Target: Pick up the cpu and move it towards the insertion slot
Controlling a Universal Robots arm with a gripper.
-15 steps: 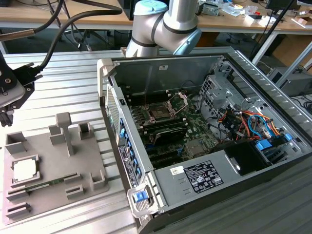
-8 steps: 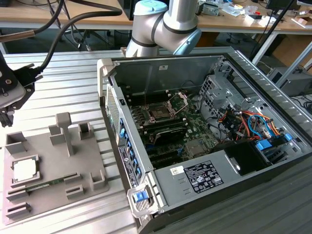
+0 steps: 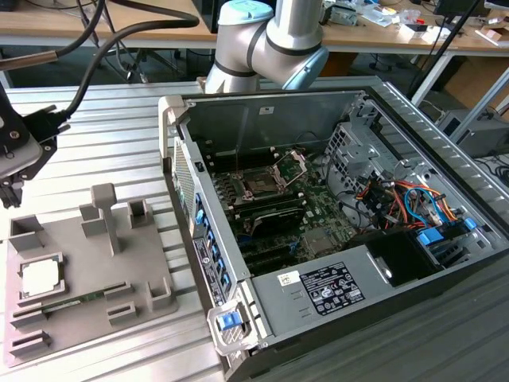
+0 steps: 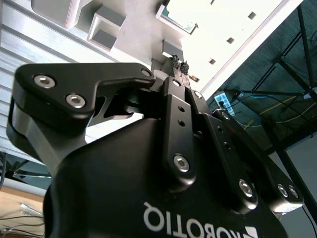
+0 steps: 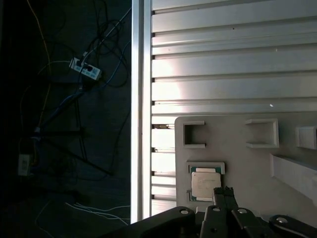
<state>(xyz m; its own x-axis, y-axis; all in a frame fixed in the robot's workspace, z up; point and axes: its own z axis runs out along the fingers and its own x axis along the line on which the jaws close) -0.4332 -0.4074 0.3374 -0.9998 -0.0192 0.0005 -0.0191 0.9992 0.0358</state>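
cpu (image 5: 203,182) in tray (image 5: 233,134) recess, end effector (image 5: 223,189) above

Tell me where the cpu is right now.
The small square silvery cpu lies in a recess of the grey plastic tray at the exterior view's left, next to the thin green memory stick.

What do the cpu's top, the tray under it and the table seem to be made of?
The cpu: its top looks like metal, silvery-white with a dull sheen. The tray: probably plastic, matte uniform grey with moulded blocks. The table: likely aluminium, pale and ribbed, reflecting light in bands.
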